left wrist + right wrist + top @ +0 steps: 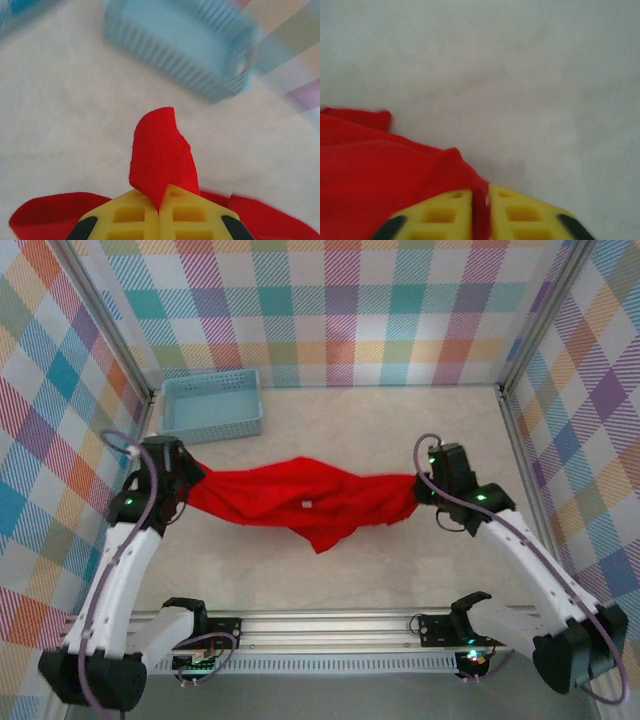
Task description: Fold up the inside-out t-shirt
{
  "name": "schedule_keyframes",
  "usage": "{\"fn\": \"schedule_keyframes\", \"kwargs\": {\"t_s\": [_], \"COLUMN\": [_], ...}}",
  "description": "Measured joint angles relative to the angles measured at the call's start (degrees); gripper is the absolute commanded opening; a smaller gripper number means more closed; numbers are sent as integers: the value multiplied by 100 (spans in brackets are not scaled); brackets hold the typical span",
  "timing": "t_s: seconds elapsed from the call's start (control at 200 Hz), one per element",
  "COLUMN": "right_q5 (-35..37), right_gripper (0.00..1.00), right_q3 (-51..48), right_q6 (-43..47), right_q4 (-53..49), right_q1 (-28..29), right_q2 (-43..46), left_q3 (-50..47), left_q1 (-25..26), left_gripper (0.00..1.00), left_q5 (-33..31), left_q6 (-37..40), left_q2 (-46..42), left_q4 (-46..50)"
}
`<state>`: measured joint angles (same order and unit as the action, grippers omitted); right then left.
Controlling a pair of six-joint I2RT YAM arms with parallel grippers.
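Red cloth runs across the middle of the pale surface [380, 430]: the t-shirt [305, 502] is stretched into a twisted, bunched band between the two arms. Its middle sags in a loose point toward the near edge, and I cannot tell whether that sag rests on the surface. The left fingers [132, 210] are closed on one end. In the left wrist view a flap of red stands up from the seam where the two yellow fingers meet. The right fingers [445, 212] pinch the other end, with a thin line of red filling the narrow slit between them. A light-blue basket [215, 428] sits at the far left, apart from the shirt but close to the left arm. The likely trouble is the twist — laid down like this, the shirt would fold over its own wrinkles and end up lumpy. The right hold looks shallow, near the cloth's edge, so a harder pull outward could slip it free and drop that end. A wide swing of the left arm could also knock the basket.
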<state>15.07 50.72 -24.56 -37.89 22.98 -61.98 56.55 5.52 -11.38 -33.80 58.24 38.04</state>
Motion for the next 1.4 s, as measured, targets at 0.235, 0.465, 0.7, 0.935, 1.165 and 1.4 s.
{"fn": "schedule_keyframes", "kwargs": {"t_s": [0.235,0.465,0.7,0.935,1.165,1.4], "right_q5": [-81,-179,-299,-444,-168,260], "right_gripper": [85,85,77,35,14,0], "right_q3": [-463,118,164,433,599,732], "right_q6": [-321,-26,0,37,-4,-22], "right_q4": [-223,13,229,286,133,-396], "right_q1": [24,1266,1349,1429,1440,1440], "right_q2": [-542,-933,-2164,-2704,-2505,-1460], "left_q3": [-691,-632,-511,-271,251,614], "left_q1": [-138,-197,-243,-267,-273,-273], "left_gripper": [0,0,0,0,0,0], "left_q5": [356,385,382,452,660,901], "left_q6": [-98,-96,-87,-63,46,105], "left_q2": [566,564,568,656,813,761], "left_q4": [214,192,201,240,426,654]}}
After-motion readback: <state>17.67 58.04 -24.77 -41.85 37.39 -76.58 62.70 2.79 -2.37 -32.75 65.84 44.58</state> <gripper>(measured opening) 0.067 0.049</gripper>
